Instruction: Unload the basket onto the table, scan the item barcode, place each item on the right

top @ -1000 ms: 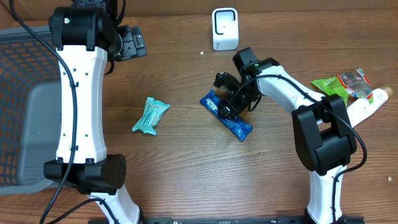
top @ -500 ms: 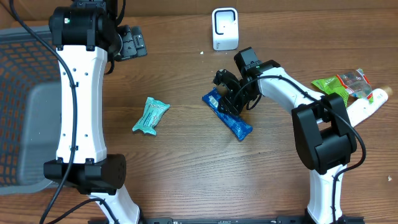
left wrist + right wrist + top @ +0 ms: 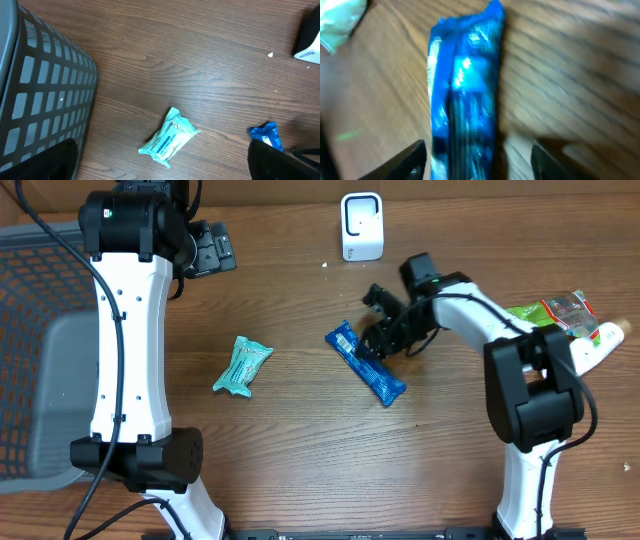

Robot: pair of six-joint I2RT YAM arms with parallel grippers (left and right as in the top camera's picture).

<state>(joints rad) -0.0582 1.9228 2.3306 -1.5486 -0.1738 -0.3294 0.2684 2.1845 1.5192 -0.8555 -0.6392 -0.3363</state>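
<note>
Your wooden table (image 3: 300, 440) lies bare toward 6 o'clock; a grey basket (image 3: 40, 340) fills the 9 o'clock edge. The white scanner (image 3: 361, 226) stands at 12. Your left gripper (image 3: 165, 167) gapes wide, empty. Your right gripper (image 3: 385, 332) stands parted around the blue packet (image 3: 366, 366), just 3 o'clock of centre, gripping nothing; the packet's print is too blurred to read.

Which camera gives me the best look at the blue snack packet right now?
Overhead: the blue packet shows whole and sharp there, lying diagonally. The right wrist view is closest to it, but the picture is blurred and cuts off its lower end. The left wrist view catches only one crimped end at its lower right.
</note>
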